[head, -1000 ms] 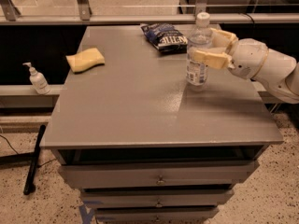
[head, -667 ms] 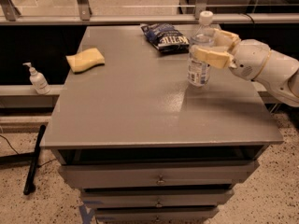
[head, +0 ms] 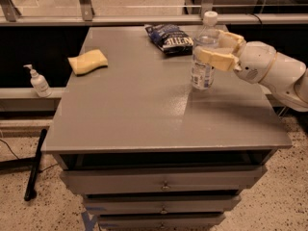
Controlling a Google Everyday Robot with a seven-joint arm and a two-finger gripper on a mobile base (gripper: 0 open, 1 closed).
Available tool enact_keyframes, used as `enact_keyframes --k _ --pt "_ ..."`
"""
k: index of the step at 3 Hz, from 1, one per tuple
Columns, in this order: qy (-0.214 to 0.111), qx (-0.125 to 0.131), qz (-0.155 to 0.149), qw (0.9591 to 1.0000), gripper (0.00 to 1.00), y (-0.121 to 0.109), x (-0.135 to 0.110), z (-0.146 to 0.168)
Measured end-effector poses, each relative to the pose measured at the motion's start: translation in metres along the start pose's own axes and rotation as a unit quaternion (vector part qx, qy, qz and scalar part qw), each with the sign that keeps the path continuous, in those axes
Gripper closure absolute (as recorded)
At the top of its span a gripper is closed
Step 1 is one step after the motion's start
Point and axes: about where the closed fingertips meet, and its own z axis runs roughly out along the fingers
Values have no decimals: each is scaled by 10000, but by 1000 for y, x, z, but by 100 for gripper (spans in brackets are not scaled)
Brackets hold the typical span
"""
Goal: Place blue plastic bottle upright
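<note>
The blue plastic bottle [head: 202,73] is clear with a white cap and a white label. It stands upright on the grey table [head: 144,109], right of centre, with its base on the surface. My gripper [head: 210,44] reaches in from the right with cream fingers [head: 219,60] closed around the bottle's upper body, one in front and one behind. The white arm [head: 274,73] extends off to the right edge.
A dark blue chip bag [head: 169,37] lies at the table's back, just behind the bottle. A yellow sponge [head: 88,61] lies at the back left. A white pump-dispenser bottle [head: 37,82] stands on a ledge left of the table. Drawers sit below the tabletop.
</note>
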Motion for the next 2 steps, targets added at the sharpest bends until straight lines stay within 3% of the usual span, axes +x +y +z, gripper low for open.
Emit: enact_keyframes --k 1,2 --pt "-121 148 251 9995 100 10 5 -3" --pt "-81 115 244 9996 100 16 12 -5"
